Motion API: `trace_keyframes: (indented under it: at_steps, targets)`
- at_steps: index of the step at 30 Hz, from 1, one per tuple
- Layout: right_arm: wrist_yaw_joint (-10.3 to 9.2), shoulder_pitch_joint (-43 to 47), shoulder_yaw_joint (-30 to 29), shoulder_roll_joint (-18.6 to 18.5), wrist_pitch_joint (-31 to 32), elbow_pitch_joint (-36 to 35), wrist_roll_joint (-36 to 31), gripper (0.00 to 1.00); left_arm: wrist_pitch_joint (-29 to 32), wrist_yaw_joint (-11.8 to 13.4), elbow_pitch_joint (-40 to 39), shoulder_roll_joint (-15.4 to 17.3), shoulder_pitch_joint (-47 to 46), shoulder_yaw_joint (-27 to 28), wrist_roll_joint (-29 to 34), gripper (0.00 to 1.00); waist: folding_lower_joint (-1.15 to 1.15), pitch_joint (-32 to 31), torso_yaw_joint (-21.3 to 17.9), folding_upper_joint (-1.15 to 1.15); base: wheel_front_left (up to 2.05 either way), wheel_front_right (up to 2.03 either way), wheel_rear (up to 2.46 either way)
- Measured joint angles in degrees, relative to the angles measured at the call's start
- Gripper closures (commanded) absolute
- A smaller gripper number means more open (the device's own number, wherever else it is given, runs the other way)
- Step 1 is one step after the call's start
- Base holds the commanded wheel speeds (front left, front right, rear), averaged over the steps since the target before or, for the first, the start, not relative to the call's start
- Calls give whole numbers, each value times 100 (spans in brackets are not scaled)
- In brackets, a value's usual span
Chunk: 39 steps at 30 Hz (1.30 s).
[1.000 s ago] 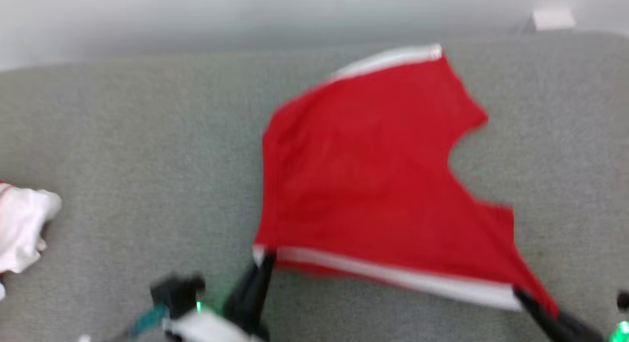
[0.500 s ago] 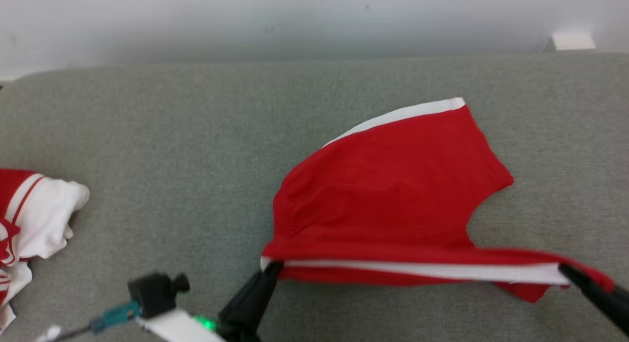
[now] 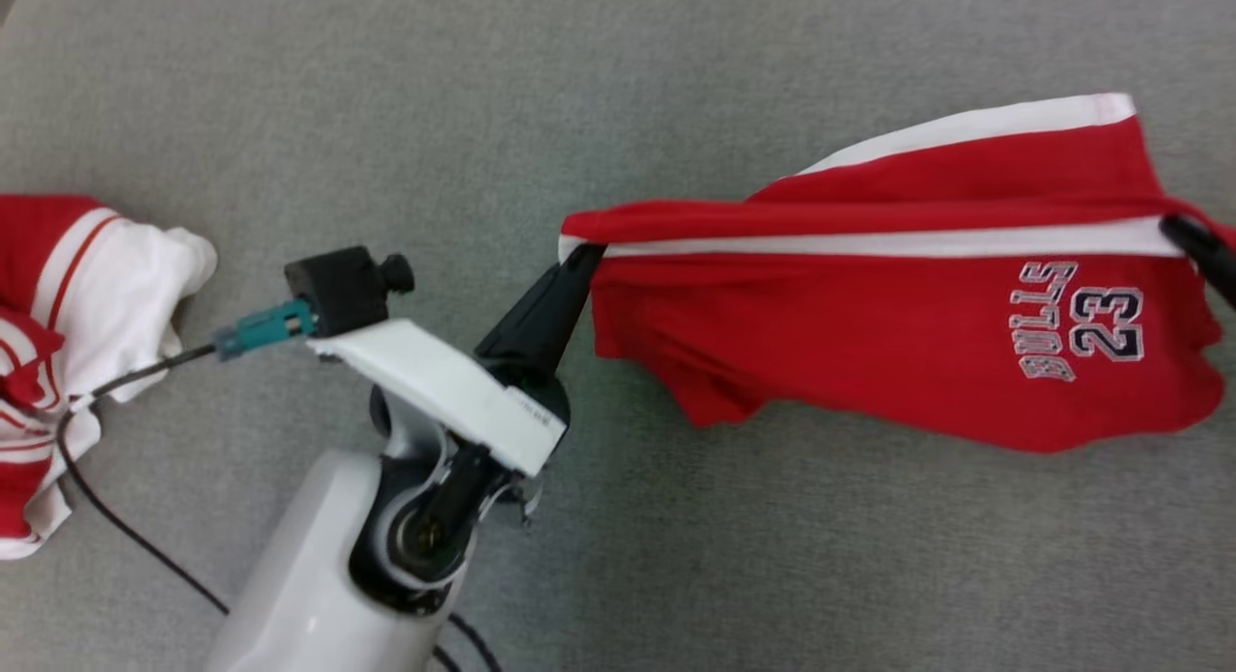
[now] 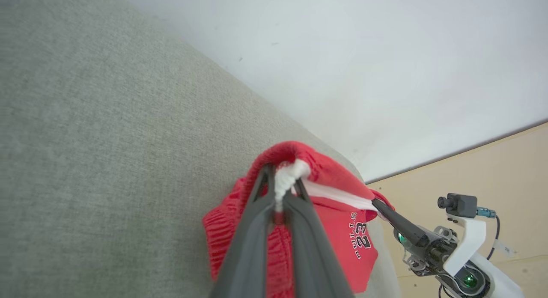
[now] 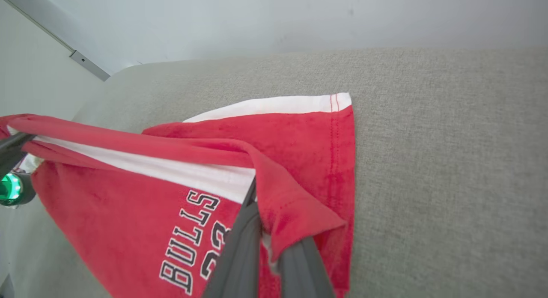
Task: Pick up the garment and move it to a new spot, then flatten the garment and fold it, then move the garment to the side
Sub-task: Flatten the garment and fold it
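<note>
2 grippers carry the load. The left gripper (image 3: 577,257) has its jaws pressed together on one end of the near white stripe (image 3: 869,244) of the red shorts (image 3: 869,324). The right gripper (image 3: 1183,230) pinches the other end (a flap of cloth covers its fingertips in the right wrist view). The stripe runs taut between them, raised above the grey cushion (image 3: 676,64). The printed panel hangs loose on the near side. Beyond the stripe, the rest of the shorts lies on the cushion, ending at the far white stripe (image 3: 966,126). A second garment (image 3: 68,295), red and white, lies well apart to the left.

This appears to be the fold. Recommended procedure:
1. Hold both ends level, with the stripe taut but not stretched.
2. Carry the near stripe toward the far stripe in 1 even sweep, so the panel lays down without a crease.
3. Lower until the cloth rests, then release.
</note>
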Motion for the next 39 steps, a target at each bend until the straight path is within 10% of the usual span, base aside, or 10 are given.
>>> trace_keyframes:
  at_steps: [10,13,17,28,39]
  targets:
    - [0,-940,-44,765,-380,1171,-588,97,-280,-35,911,-381,-769,-163,60,100,0,535,352,0,0,0,0]
    - [0,-1014,-51,865,-592,1302,-656,0,-363,-59,970,-407,-816,-183,46,67,0,568,370,0,0,0,0]
    - [-2,-994,-1,887,-598,1386,-547,0,-408,-89,982,-396,-809,-218,47,0,0,520,335,0,0,0,0]
    - [-9,-520,194,720,-141,1383,-64,0,-688,-171,599,402,-682,-693,1249,0,-1,190,70,0,0,0,0]
    - [-9,-550,144,773,455,2212,243,0,-2239,645,466,656,-302,-1202,3247,0,-1,22,171,0,0,0,0]
